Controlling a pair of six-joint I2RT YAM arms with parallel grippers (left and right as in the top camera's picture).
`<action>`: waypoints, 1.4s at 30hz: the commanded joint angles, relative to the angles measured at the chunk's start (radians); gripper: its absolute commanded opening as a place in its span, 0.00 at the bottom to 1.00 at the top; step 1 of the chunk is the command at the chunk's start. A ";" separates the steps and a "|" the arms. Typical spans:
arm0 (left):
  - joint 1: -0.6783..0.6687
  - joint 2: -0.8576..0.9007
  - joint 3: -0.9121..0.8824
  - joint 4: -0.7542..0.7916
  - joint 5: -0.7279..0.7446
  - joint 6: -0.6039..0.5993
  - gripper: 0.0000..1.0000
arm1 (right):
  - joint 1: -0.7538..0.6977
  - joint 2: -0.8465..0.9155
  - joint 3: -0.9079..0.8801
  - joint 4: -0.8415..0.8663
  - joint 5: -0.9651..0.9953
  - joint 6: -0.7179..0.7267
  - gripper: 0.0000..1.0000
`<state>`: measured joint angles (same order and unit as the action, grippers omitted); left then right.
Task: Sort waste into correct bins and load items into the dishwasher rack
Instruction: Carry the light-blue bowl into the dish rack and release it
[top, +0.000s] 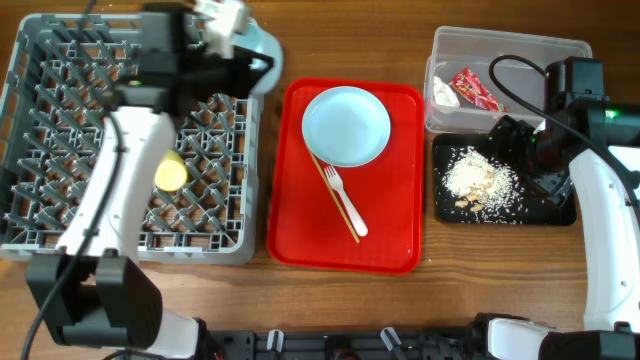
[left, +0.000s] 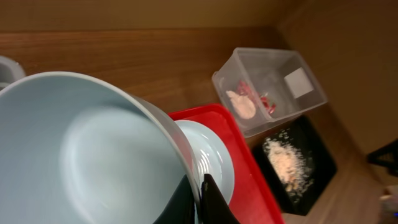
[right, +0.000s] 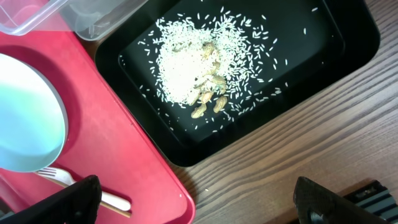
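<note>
A robotics test bench staged as a kitchen chore — a wood-grain table (top: 460, 300) with a left arm (top: 110, 190) and a right arm (top: 605, 230), white and black, rising from its near edge. Laid out in a row are a grey dishwasher rack (top: 130, 252), a red tray (top: 395, 220), a clear tub (top: 560, 50) and a black tray (top: 560, 212) holding food scraps.

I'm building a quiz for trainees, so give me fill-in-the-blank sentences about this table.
The tray holding the rice crumbs is ____.
Beside the red wrapper in the clear tub lies a white ____.
The yellow cup sits in the grey ____.
The left fingers clamp the pale blue ____.
Missing: black; tissue; rack; bowl.
</note>
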<state>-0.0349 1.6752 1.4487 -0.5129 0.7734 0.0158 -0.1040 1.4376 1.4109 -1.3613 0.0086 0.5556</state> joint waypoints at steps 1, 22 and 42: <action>0.117 0.063 0.003 0.001 0.288 -0.006 0.04 | 0.000 -0.005 0.015 -0.001 0.021 -0.014 1.00; 0.381 0.332 0.003 -0.008 0.573 -0.006 0.04 | 0.000 -0.005 0.015 -0.002 0.021 -0.032 1.00; 0.560 0.282 0.003 -0.090 0.530 -0.025 1.00 | 0.000 -0.005 0.015 -0.002 0.018 -0.034 1.00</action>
<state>0.4850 1.9957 1.4483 -0.6006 1.3029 -0.0032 -0.1040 1.4376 1.4109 -1.3617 0.0086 0.5327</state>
